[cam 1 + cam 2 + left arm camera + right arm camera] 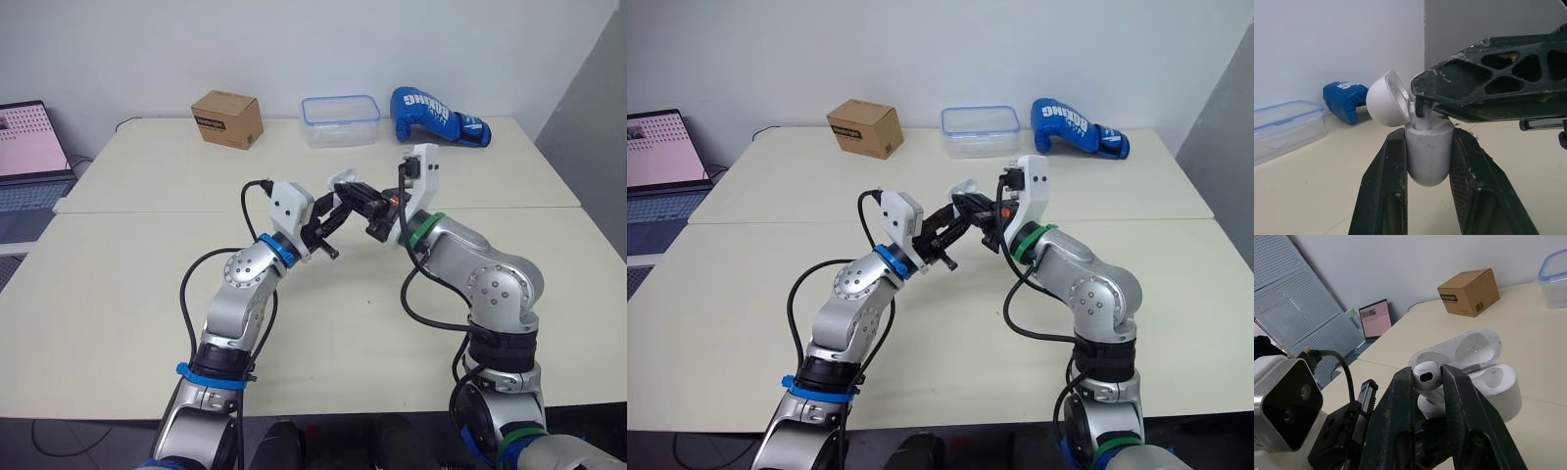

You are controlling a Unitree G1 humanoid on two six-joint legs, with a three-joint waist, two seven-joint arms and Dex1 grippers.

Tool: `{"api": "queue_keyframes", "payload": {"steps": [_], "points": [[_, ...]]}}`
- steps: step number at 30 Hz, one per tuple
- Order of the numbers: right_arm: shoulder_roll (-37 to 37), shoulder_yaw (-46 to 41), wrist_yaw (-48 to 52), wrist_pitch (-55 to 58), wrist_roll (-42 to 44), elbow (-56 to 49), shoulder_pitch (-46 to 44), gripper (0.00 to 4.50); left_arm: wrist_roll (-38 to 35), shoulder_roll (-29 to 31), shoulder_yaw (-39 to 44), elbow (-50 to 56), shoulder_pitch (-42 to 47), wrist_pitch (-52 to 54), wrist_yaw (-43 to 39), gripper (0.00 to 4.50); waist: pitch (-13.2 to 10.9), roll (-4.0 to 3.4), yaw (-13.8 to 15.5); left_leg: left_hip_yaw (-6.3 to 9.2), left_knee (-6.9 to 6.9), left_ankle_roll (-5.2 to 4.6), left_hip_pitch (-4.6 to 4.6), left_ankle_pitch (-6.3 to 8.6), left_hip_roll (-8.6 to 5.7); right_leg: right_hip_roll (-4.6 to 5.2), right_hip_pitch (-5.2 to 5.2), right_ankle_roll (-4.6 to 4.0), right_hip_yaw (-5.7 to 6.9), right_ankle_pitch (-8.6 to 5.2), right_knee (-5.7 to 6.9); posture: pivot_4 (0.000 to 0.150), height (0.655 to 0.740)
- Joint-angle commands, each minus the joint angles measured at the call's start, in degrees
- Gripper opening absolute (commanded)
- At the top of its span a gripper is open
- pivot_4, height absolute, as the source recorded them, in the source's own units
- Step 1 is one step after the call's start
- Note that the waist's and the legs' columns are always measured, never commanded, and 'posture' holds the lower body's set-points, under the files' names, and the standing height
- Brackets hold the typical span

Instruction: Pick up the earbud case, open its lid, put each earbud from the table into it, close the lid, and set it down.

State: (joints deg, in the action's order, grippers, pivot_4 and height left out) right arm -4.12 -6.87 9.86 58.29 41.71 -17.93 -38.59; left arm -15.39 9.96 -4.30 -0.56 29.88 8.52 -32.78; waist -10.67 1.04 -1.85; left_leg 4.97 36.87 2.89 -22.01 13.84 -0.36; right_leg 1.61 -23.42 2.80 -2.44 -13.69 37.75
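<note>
Left end effector (1428, 142) is clamped on the earbud case (1427, 164), lid (1385, 100) open, over the middle of the bench (118, 294). Right end effector (1427, 382) pinches an earbud (1425, 376), seemingly touching the case's slot.

That earbud (1426, 376) stem's lost inside the right hand (1426, 372); laptop (29, 147) clipped by the edge; case (345, 177) barely peeks out overhead.

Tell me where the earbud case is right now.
The left wrist view shows the earbud case, lid open, clamped in the left tool above the table, between both arms; the right tool holds an earbud at its opening.
</note>
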Motion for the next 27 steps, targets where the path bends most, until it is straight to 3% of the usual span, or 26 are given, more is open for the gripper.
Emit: {"api": "queue_keyframes", "payload": {"steps": [1,6,9,27], "points": [[0.34,0.66,-1.09,0.06,-0.04,-0.43,0.90,0.45,-0.50,-0.20,0.08,3.56,1.10,-0.74,-0.02,0.76,0.00,0.00,0.00,0.00,0.00,0.00,0.00,0.00,0.00,0.00,0.00,0.00,0.00,0.00,0.00,0.150,0.7400],[0.65,0.40,-2.38,-1.16,-1.33,1.34,0.83,0.45,-0.56,-0.33,-0.16,4.07,1.09,-0.44,-0.33,0.76,0.00,0.00,-0.01,0.00,-0.01,0.00,0.00,0.00,0.01,-0.01,0.00,0.07,0.00,-0.04,-0.01,0.150,0.7400],[0.40,0.44,-2.48,-1.59,-1.60,1.83,0.72,1.46,-0.63,-0.48,-0.21,4.29,1.06,-0.18,-0.38,0.76,0.00,0.00,0.00,0.00,-0.02,0.00,-0.01,0.00,0.01,-0.01,-0.01,0.22,0.00,-0.13,-0.02,0.150,0.7400],[-0.33,0.59,-0.98,-2.26,-1.50,1.65,0.51,1.46,-0.70,-0.55,-0.18,3.84,1.02,-0.01,-0.60,0.76,-0.01,-0.01,0.00,0.00,-0.05,0.00,-0.03,0.00,0.02,-0.02,-0.02,0.23,-0.01,-0.15,-0.09,0.150,0.7400]]}}
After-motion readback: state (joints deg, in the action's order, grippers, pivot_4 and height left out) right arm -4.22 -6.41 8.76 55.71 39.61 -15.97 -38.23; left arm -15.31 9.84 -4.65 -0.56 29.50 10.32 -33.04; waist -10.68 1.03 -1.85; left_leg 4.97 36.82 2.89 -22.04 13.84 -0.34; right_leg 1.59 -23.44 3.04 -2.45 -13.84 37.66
